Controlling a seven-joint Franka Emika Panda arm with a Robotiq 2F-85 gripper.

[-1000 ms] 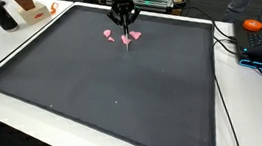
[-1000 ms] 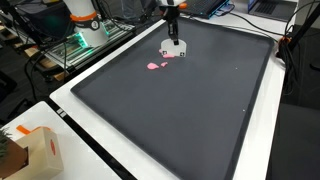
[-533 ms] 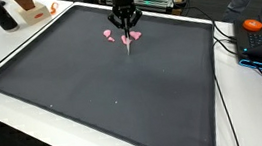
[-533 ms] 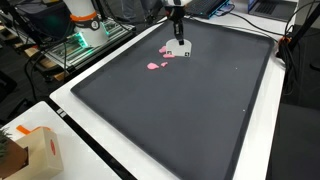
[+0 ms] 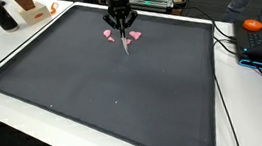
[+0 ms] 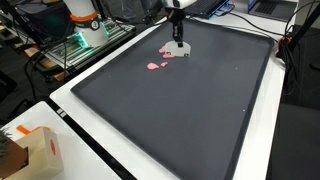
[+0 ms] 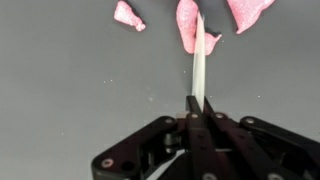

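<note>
My gripper (image 7: 197, 103) is shut on a thin white scraper (image 7: 199, 55) that points away from the jaws toward the mat. In the wrist view, three pink scraps lie past the scraper's tip: a small one (image 7: 128, 15), a long one (image 7: 187, 25) partly behind the scraper, and one at the right (image 7: 245, 10). In both exterior views the gripper (image 5: 121, 26) (image 6: 178, 25) hangs over the far part of the dark mat (image 5: 112, 85) (image 6: 190, 110). The scraper (image 5: 126, 46) (image 6: 181, 44) points down beside the pink scraps (image 5: 133, 35) (image 6: 157, 66).
A white table border (image 5: 26, 35) surrounds the mat. An orange object (image 5: 254, 25) and cables lie at one side. A cardboard box (image 6: 35, 155) sits at a near corner, and a white and orange robot base (image 6: 85, 22) with equipment stands behind.
The gripper with the scraper has shifted a little sideways along the far part of the mat. The pink scraps have stayed where they were.
</note>
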